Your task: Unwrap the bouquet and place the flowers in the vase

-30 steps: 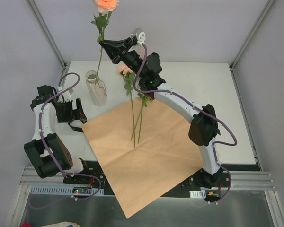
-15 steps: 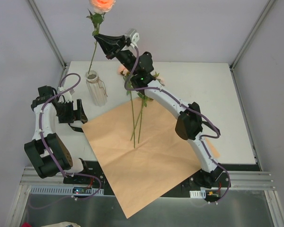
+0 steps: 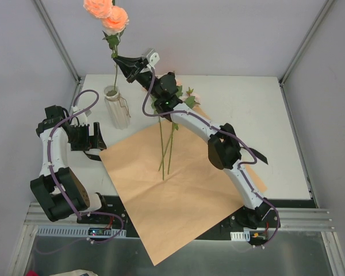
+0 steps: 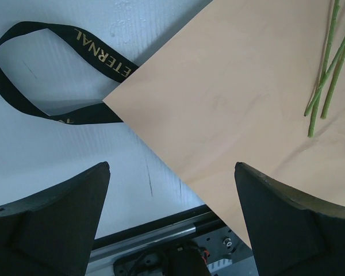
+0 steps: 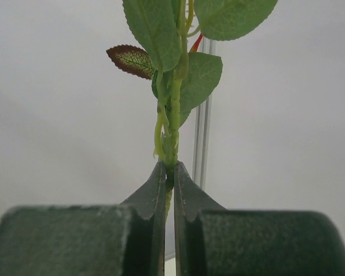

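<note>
**Rose held high over the vase**

The right tool (image 5: 167,171) is pressed together and pinches a thin green rose stem (image 5: 173,109) just under its leaves. Two peach blooms (image 3: 116,19) show high above it. The stem hangs down to the mouth of the clear vase (image 3: 117,108). It is hard to tell if the end is inside. The left tool (image 4: 172,172) is spread wide and holds nothing. It hangs over the corner of the tan paper (image 3: 172,190), close to a black ribbon (image 4: 57,69).

What could go wrong? The vase is slim and may be light. If the stem pushes on its rim, the vase could tip over. The stem is thin, so it could slip or bend in the pinch. The right arm reaches over the other flowers (image 3: 161,150) lying on the paper, and it could bump them.

The surface (image 3: 253,109) is white. Grey walls and metal posts stand around it.
</note>
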